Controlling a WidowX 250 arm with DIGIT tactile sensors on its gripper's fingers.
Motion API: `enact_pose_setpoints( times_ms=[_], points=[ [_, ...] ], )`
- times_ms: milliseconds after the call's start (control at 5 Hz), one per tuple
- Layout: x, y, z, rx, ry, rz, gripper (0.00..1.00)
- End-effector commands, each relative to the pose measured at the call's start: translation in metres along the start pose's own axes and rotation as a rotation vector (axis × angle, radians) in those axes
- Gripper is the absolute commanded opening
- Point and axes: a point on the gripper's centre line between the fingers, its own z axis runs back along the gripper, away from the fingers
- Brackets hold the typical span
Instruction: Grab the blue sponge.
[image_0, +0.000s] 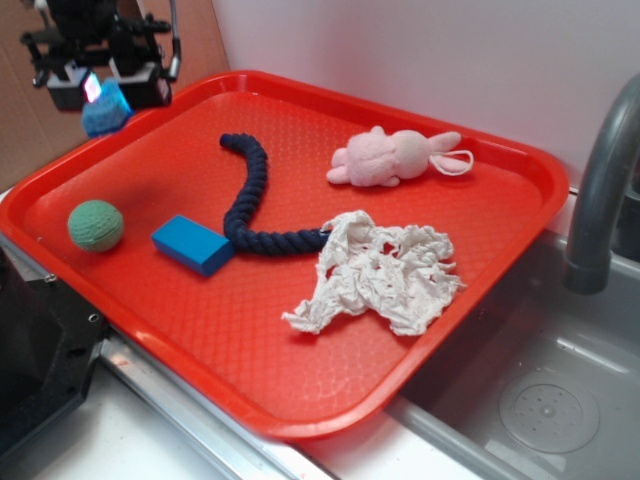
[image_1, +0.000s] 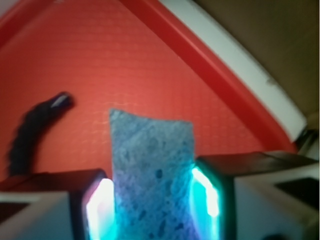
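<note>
The blue sponge (image_0: 104, 110) is a light-blue porous chunk held between my fingers at the far left side of the red tray (image_0: 300, 390), lifted a little above it. My gripper (image_0: 108, 88) is shut on it. In the wrist view the sponge (image_1: 150, 165) fills the gap between the two glowing pads (image_1: 100, 207), both pressing its sides, and the gripper (image_1: 152, 202) hangs over the tray near one side.
On the tray lie a green ball (image_0: 96, 225), a smooth darker blue block (image_0: 193, 244), a navy rope (image_0: 248, 195), also in the wrist view (image_1: 35, 130), a pink plush bunny (image_0: 395, 157) and a crumpled white cloth (image_0: 378, 272). A sink with a grey tap (image_0: 600, 180) is at the right.
</note>
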Motion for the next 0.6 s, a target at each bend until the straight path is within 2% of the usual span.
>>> enact_pose_setpoints(
  times_ms=[0, 200, 400],
  points=[
    [0.010, 0.006, 0.110, -0.029, -0.018, -0.078, 0.00],
    [0.001, 0.012, 0.114, -0.066, 0.001, -0.085, 0.00],
    [0.013, 0.009, 0.111, -0.071, -0.032, -0.150, 0.00]
  ],
)
